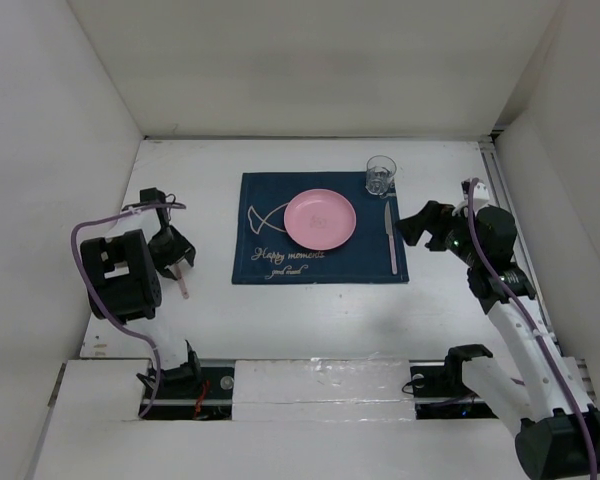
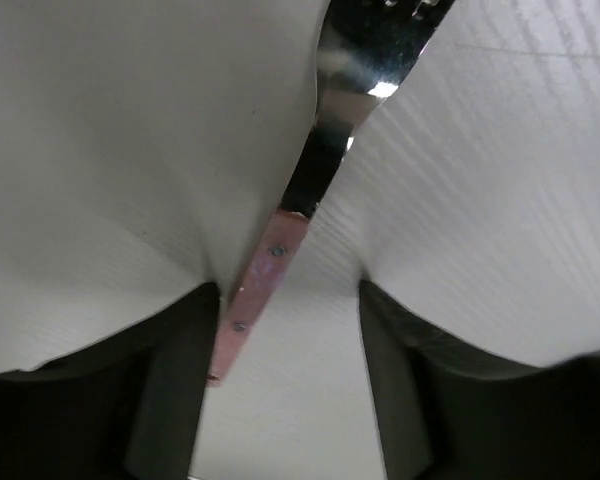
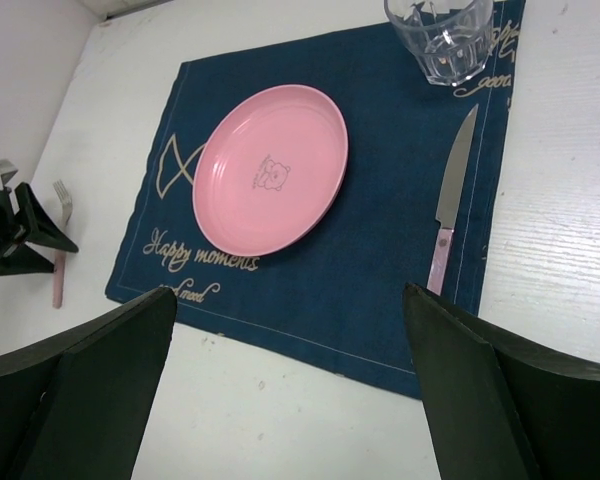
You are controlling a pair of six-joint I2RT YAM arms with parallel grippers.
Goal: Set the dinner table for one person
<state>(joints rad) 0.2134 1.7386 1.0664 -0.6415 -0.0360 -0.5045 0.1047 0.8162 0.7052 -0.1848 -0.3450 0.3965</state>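
Left gripper [image 1: 172, 250] sits at the left of the top view, low over the dinner table [image 1: 310, 320], whose white top fills the middle of that frame. In the left wrist view its jaws stand partly apart astride a fork [image 2: 280, 245]. The pink handle runs close along the finger [image 2: 170, 400] at lower left and a clear gap is left to the other finger [image 2: 405, 400], so the fork is not clamped. The fork lies flat on the table, left of a navy placemat [image 1: 320, 232].

Centred on the placemat is a pink plate [image 1: 321, 219]. A clear glass [image 1: 381, 175] stands on its upper right corner, and a knife [image 1: 390, 236] with a pink handle lies along its right edge.

At the right of the top view the right gripper [image 1: 425, 226] hovers beside the knife, jaws spread wide, nothing between them
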